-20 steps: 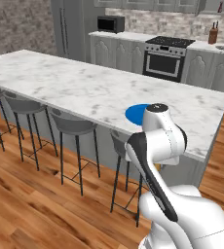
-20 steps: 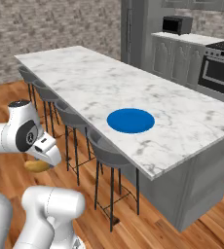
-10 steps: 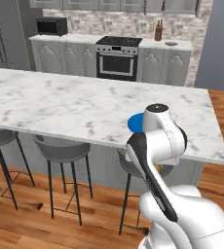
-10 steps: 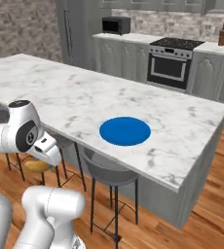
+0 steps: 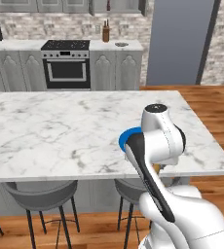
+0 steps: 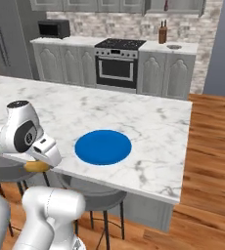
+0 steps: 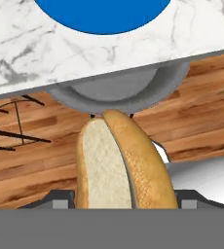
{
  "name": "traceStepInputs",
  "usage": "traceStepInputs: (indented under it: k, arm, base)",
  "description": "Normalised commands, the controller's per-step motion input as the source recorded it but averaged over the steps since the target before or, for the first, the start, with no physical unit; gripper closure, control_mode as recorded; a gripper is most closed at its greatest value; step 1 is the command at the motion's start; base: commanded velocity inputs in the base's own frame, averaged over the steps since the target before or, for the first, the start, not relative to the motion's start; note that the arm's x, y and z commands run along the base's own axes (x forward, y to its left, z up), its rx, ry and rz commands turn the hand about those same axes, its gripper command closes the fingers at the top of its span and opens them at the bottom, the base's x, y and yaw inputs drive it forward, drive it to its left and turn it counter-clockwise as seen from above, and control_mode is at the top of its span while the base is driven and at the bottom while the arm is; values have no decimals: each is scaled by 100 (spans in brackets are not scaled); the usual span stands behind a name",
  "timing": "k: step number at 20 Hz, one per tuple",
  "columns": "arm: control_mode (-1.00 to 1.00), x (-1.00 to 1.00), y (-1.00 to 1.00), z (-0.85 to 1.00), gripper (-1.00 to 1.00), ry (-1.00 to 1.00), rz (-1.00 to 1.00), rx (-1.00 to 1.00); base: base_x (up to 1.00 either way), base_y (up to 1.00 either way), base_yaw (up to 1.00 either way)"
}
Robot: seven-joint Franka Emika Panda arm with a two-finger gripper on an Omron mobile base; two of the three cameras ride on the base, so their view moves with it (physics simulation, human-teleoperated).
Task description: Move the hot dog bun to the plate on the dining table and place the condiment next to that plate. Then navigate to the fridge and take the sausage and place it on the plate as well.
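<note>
The gripper (image 7: 121,206) is clamped on the hot dog bun (image 7: 123,163), whose long axis runs straight out from the jaws, split side showing. In the hand view the bright blue plate (image 7: 102,14) lies directly ahead along that axis, on the marble dining table (image 7: 31,53), past the table's near edge and a grey stool (image 7: 119,90) below it. In the right base view the bun (image 6: 37,166) hangs below the tabletop, outside the edge, so the coming move likely calls for lifting over the edge, then forward to the plate (image 6: 103,147).
</note>
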Motion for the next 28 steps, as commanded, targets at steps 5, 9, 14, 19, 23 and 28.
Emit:
traceStepInputs:
  k: [5,9,14,19,23,28]
  arm:
    - [-100,14,1,0,100,1,-6,0]
    - [-100,91,-8,-3,100,0,-18,1]
    - [-100,100,-16,-24,100,0,-8,1]
    - [-100,100,-7,-39,100,-1,-7,0]
    - [-100,100,0,-38,100,0,-8,0]
    - [-100,88,0,-36,100,-1,-7,0]
  base:
    - [68,0,-32]
    - [0,0,0]
    - [0,0,0]
    - [0,0,0]
    - [0,0,0]
    - [0,0,0]
